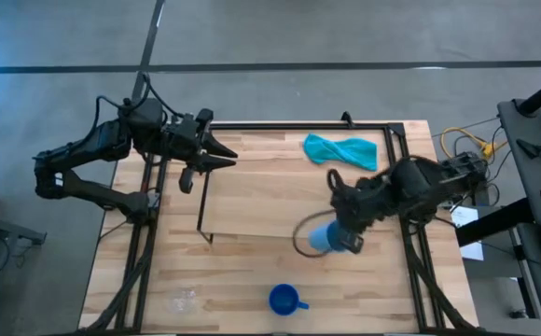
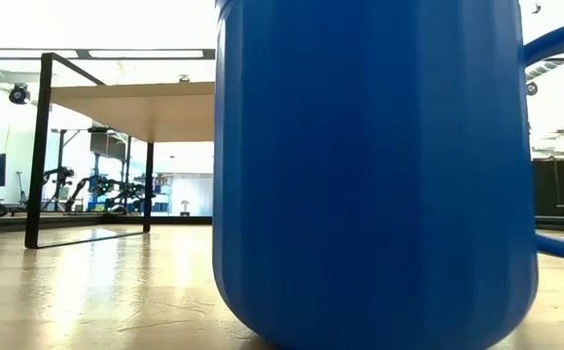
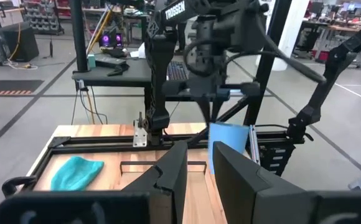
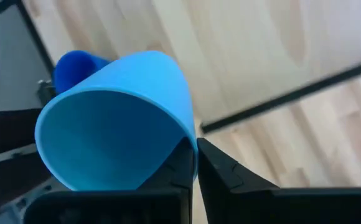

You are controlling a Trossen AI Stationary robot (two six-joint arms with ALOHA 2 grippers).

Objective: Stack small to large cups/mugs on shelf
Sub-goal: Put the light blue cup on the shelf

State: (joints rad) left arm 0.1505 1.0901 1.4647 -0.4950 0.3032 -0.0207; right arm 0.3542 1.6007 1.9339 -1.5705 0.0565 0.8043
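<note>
R gripper (image 4: 195, 163) pinching light blue cup (image 4: 115, 118) rim; L gripper (image 1: 222, 155) parked over shelf (image 1: 252, 201).

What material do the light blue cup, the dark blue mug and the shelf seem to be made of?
Light blue cup: probably plastic, with a thin wall and a smooth matte look.
Dark blue mug: glazed ceramic or glossy plastic; it shows soft reflections.
Shelf: light wood board, with grain visible, on thin black wire legs.

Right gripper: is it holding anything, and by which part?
Yes: the right gripper pinches the light blue handleless plastic cup by its rim wall. The left gripper holds nothing.
</note>
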